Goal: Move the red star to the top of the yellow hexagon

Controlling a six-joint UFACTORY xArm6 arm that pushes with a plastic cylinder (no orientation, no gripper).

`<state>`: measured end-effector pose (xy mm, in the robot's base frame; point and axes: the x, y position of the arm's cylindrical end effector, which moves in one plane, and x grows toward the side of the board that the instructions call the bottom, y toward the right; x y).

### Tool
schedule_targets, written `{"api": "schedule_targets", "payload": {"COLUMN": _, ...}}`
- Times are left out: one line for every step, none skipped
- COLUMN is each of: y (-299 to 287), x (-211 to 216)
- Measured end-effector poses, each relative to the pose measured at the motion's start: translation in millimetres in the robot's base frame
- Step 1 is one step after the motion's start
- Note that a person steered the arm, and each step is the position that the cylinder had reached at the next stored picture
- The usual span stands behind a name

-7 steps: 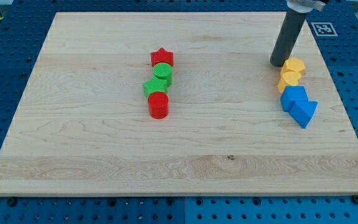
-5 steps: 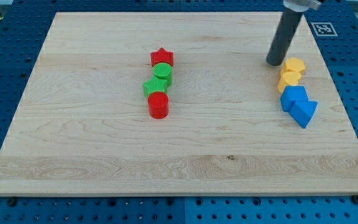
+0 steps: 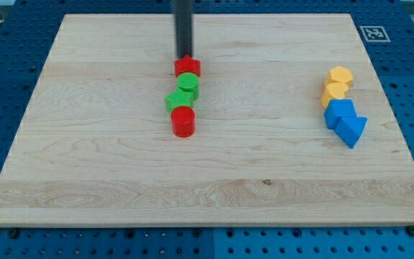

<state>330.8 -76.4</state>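
Observation:
The red star lies at the top of a short column of blocks left of the board's middle. My tip stands right at the star's upper edge, touching or nearly touching it. The yellow hexagon lies far off at the view's right, with a second yellow block just below it.
Below the red star come a green cylinder, a green star and a red cylinder, packed close. Two blue blocks sit under the yellow ones. The wooden board lies on a blue perforated table.
My tip has swept from beside the yellow hexagon at the right across the board to the left, to the upper edge of the red star. No block has moved.

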Motion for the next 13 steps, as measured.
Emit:
{"api": "schedule_targets", "payload": {"y": -23, "x": 48}}
{"api": "schedule_targets", "payload": {"y": 39, "x": 53}}
{"api": "schedule_targets", "payload": {"y": 120, "x": 19}}
{"api": "schedule_targets", "payload": {"y": 110, "x": 10}}
{"api": "schedule_targets", "payload": {"y": 52, "x": 20}}
{"api": "schedule_targets", "payload": {"y": 9, "x": 20}}
{"api": "schedule_targets", "payload": {"y": 9, "x": -9}}
{"api": "schedule_targets", "payload": {"y": 65, "x": -16}}
{"api": "schedule_targets", "payload": {"y": 151, "x": -6}}
{"api": "schedule_targets", "payload": {"y": 162, "x": -6}}
{"api": "schedule_targets", "payload": {"y": 125, "x": -12}}
{"api": "schedule_targets", "payload": {"y": 121, "x": -26}}
{"api": "schedule_targets", "payload": {"y": 121, "x": -26}}
